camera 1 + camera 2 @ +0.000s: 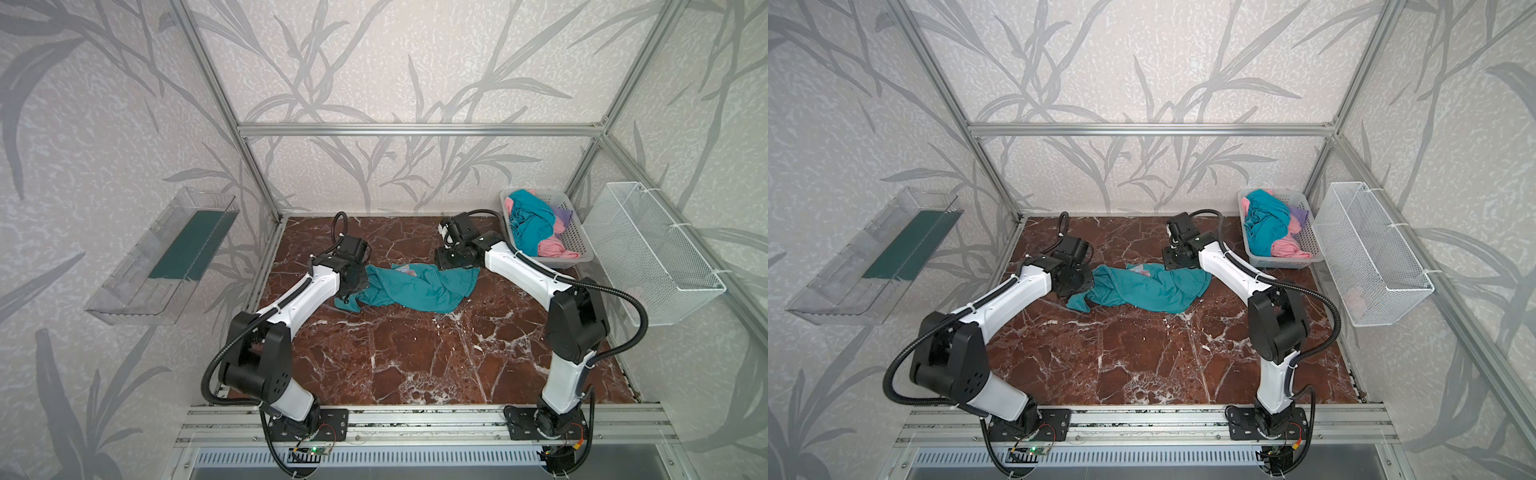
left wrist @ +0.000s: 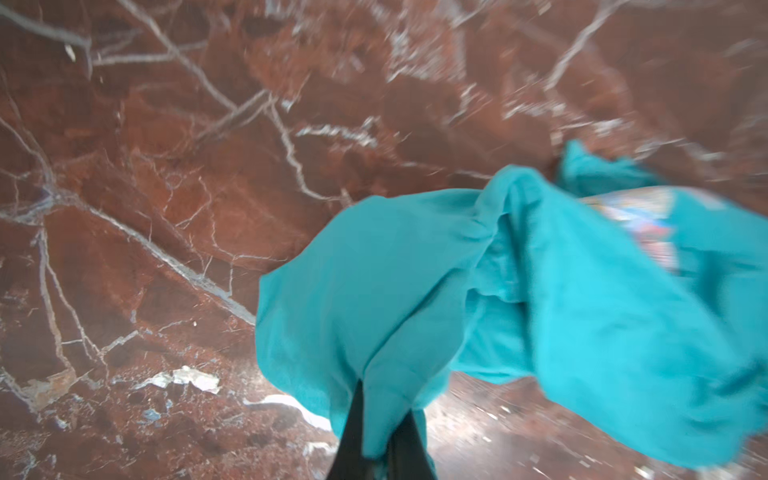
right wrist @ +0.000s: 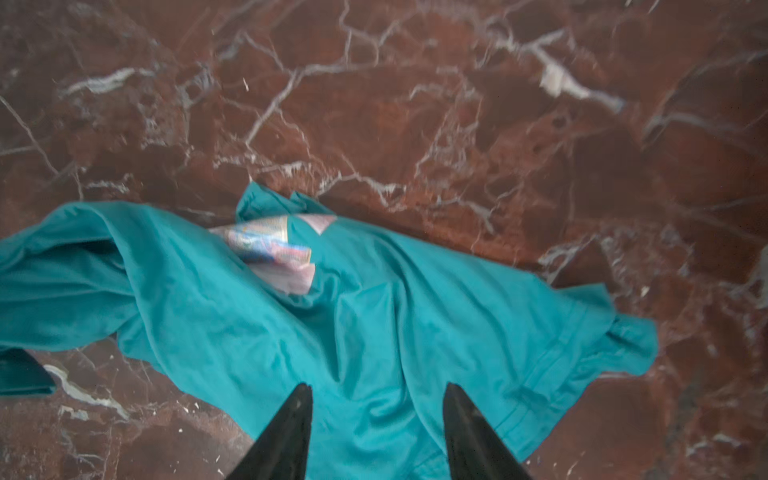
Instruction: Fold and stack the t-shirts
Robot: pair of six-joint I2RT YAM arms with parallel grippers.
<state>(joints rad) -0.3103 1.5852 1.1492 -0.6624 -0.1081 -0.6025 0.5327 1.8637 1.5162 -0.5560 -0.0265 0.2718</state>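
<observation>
The rail (image 1: 415, 419) with both arm bases lies nearest, and the red marble bench (image 1: 415, 357) spreads behind it. Midway back on the bench a teal shirt (image 1: 415, 286) lies crumpled between the two arms, stretched from left to right. Its print (image 3: 270, 245) is partly hidden in folds near the far edge. The left end effector (image 2: 382, 415) is clamped together on the shirt's left end, and the cloth drapes away from its black fingers (image 2: 351, 440). The right end effector (image 3: 378, 386) hangs over the shirt's right end with its fingers apart. The cloth lies under the gap, and I cannot tell whether the tips touch it. Farther back, at the bench's far right corner, a grey basket (image 1: 575, 232) holds more shirts in a heap: a teal one (image 1: 530, 224) on top, pink (image 1: 550, 247) at the near side and lilac (image 1: 563, 215) toward the back.
</observation>
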